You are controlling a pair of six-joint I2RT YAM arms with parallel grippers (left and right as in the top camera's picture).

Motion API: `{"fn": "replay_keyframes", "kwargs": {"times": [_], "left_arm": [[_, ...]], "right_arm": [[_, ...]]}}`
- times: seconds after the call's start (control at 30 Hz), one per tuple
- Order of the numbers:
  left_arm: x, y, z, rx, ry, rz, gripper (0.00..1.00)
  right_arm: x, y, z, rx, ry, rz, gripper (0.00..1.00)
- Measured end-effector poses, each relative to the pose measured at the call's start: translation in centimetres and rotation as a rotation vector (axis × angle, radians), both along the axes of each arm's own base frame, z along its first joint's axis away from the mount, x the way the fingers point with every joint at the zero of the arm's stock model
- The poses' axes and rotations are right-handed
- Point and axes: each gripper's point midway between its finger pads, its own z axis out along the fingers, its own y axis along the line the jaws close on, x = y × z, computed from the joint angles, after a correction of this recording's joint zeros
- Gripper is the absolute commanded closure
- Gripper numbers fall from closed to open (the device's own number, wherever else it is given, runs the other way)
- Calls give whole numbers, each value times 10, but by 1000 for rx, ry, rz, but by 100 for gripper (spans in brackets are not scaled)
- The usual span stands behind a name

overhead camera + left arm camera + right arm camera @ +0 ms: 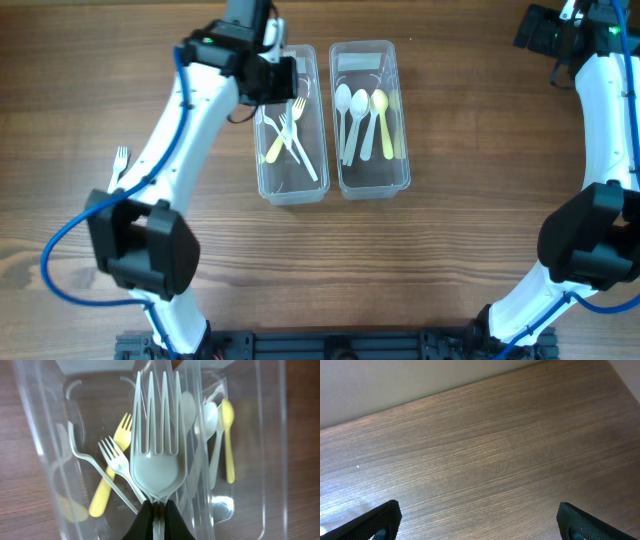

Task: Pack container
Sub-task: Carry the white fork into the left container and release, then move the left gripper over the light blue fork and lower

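Wooden table [450,250], far middle: left gripper [159,512] pinches a pale fork [156,450] by its handle above the fork bin [292,200], tines pointing straight away from the fingers along the bin's length; right gripper [480,522] gapes wide, far right

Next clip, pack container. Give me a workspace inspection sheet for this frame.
Surface: wooden table, no spills seen.
Job's things: left container holds yellow and white forks; right container holds white and yellow spoons; loose fork lies on the table beside the left arm.
Clutter: nothing seen.
Grippers: left gripper, jaws shut on a pale fork above the left container; right gripper open over bare table.
Cables: blue cable loops near each arm's base.
Surroundings: black rail along the near edge.
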Motion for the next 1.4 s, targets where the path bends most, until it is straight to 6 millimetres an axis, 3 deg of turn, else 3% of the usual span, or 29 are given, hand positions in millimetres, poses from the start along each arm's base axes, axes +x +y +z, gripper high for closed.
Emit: {"fn": "replay_keyframes", "kwargs": {"times": [0.1,0.13,0.17,0.3,0.47,0.6,0.73,0.83,1.0,1.27,1.4], "left_arm": [[0,-3,-21,23,45,14,94],[1,-3,-26,29,56,20,88],[1,-2,-30,35,63,22,75],[2,-1,-42,48,90,36,57],[6,0,-42,41,78,46,48],[4,17,-41,63,98,52,41],[1,81,-28,175,110,136,41],[-12,156,-7,315,117,267,42],[-33,245,21,453,121,385,41],[-50,327,22,508,146,471,43],[-66,348,11,503,190,447,40]], "right_arm": [[0,0,0,0,0,0,0],[0,0,0,0,0,0,0],[0,0,0,0,0,0,0],[0,0,0,0,0,0,0],[0,0,0,0,0,0,0],[0,0,0,0,0,0,0],[0,0,0,0,0,0,0],[0,0,0,0,0,0,0],[0,0,0,0,0,0,0],[0,0,0,0,0,0,0],[0,0,0,0,0,0,0]]}}
